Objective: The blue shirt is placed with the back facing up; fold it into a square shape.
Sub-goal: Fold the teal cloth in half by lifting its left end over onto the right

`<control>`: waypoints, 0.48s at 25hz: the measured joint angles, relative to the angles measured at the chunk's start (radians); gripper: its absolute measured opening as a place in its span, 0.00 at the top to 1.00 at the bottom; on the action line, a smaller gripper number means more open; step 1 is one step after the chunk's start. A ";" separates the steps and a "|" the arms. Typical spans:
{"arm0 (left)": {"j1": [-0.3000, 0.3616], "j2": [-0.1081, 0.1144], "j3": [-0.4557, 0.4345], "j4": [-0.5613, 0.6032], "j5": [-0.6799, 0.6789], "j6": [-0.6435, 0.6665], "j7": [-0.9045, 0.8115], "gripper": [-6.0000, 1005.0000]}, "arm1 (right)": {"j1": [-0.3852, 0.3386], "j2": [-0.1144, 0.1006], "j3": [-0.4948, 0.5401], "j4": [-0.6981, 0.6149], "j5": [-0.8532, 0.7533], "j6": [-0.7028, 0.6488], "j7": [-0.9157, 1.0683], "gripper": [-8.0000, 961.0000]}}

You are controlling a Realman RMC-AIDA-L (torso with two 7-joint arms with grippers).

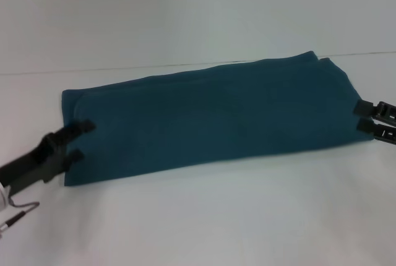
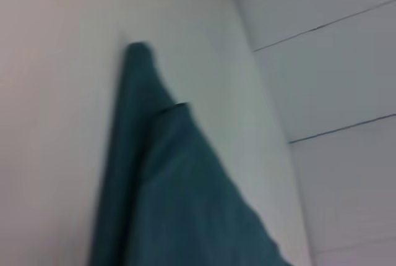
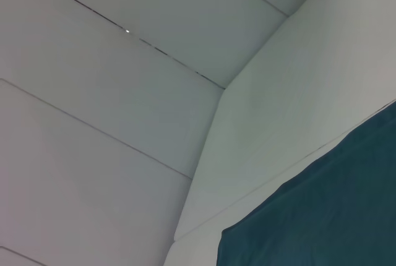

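Overhead, white table, panelled wall, blue shirt between unclenched left claw, right claw.

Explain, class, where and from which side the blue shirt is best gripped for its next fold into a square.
The blue shirt lies as a long flat band across the white table. Probably best: grip one short end at its two corners, coming in from that end, and carry it over to the other. The left gripper and right gripper already sit at opposite short ends, jaws open.
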 joint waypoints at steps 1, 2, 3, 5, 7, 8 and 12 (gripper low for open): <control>-0.001 0.001 -0.005 0.011 0.000 0.011 0.000 0.05 | 0.000 0.000 -0.002 0.000 0.000 0.001 -0.001 0.04; -0.007 0.005 -0.007 0.025 0.004 0.019 0.002 0.05 | 0.001 0.000 -0.004 0.000 0.000 0.002 -0.004 0.04; -0.016 0.011 -0.007 0.036 0.010 0.020 0.006 0.05 | 0.002 0.000 -0.006 0.000 -0.001 0.004 -0.006 0.04; -0.040 0.023 -0.007 0.042 0.031 -0.002 0.032 0.05 | 0.007 0.000 -0.007 -0.003 -0.018 0.009 -0.015 0.04; -0.069 0.033 -0.005 0.035 0.050 -0.043 0.074 0.05 | 0.009 0.000 -0.007 -0.004 -0.024 0.011 -0.016 0.04; -0.080 0.035 -0.002 0.033 0.056 -0.063 0.089 0.05 | 0.012 0.000 -0.007 -0.005 -0.030 0.014 -0.017 0.04; -0.111 0.029 0.033 0.018 0.066 -0.152 0.100 0.05 | 0.016 0.000 -0.007 -0.002 -0.039 0.032 -0.017 0.04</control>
